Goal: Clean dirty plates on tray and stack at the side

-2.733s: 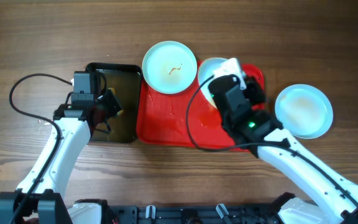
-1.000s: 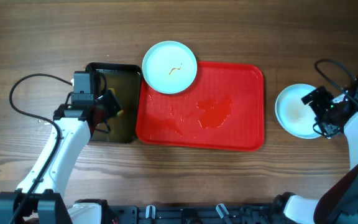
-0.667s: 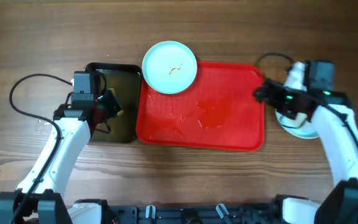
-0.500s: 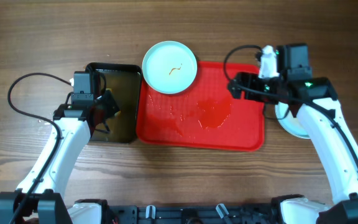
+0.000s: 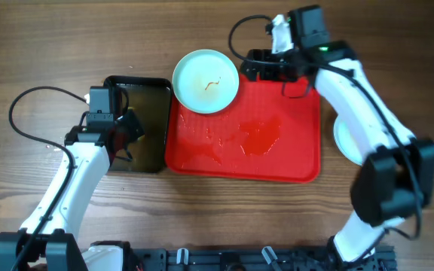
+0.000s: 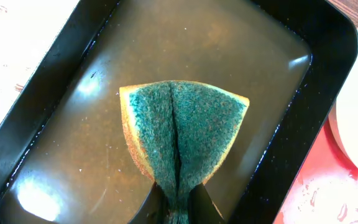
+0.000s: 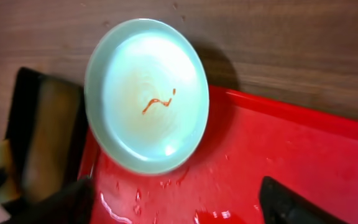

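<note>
We find one soiled plate (image 5: pixel 206 81) remaining on the tray (image 5: pixel 277 162). Right end effector (image 7: pixel 179 196) apart; left end effector (image 6: pixel 178 202) clamps the sponge (image 6: pixel 185 127).

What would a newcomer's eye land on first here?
The wet red tray stands out mid-frame, with one sauce-smeared plate overhanging its far-left corner and the open right gripper beside it. Left of it, the left gripper pinches a folded green sponge over a black tray of murky water.
</note>
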You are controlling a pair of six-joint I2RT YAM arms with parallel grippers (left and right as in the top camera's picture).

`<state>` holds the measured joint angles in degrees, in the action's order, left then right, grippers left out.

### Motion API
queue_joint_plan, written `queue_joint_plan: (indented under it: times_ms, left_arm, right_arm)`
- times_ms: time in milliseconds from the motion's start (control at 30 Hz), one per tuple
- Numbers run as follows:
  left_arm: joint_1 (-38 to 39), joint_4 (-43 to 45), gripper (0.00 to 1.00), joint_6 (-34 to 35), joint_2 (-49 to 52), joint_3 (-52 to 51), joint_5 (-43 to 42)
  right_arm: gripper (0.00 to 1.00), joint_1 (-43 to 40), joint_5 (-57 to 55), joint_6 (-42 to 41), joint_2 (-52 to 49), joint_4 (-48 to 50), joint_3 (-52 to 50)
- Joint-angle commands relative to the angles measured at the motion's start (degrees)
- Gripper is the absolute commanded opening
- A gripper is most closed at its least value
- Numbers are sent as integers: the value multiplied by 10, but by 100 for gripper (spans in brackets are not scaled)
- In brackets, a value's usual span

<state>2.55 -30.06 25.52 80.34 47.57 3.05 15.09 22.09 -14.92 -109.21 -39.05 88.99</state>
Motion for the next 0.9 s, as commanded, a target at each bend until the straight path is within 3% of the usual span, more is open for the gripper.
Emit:
queue_joint_plan:
  times_ms: [0, 167, 267, 300, 367, 467, 533, 867]
  left_arm:
    - [-2, 2, 4, -13, -3, 0, 7]
    - [-2, 0, 4, -13, -3, 0, 7]
    - [-2, -7, 4, -13, -3, 0, 7]
    - [-2, -9, 4, -13, -3, 0, 7]
    - [-2, -9, 4, -13, -3, 0, 7]
    - [-2, -9, 4, -13, -3, 0, 7]
    - [-2, -10, 4, -13, -3, 0, 7]
    - [-2, -6, 4, -13, -3, 0, 7]
  right_arm:
    - [72, 12, 14, -59, -77, 25, 6]
    - [66, 27, 32, -78, -143, 64, 5]
    - [56, 37, 33, -95, -167, 82, 5]
    - [51, 40, 32, -95, -169, 85, 5]
    - [32, 48, 7, -110, -170, 83, 3]
    - [14, 57, -57, -173, -170, 51, -4]
    - [5, 57, -56, -170, -170, 23, -4]
    - [4, 47, -106, -61, -132, -261, -7]
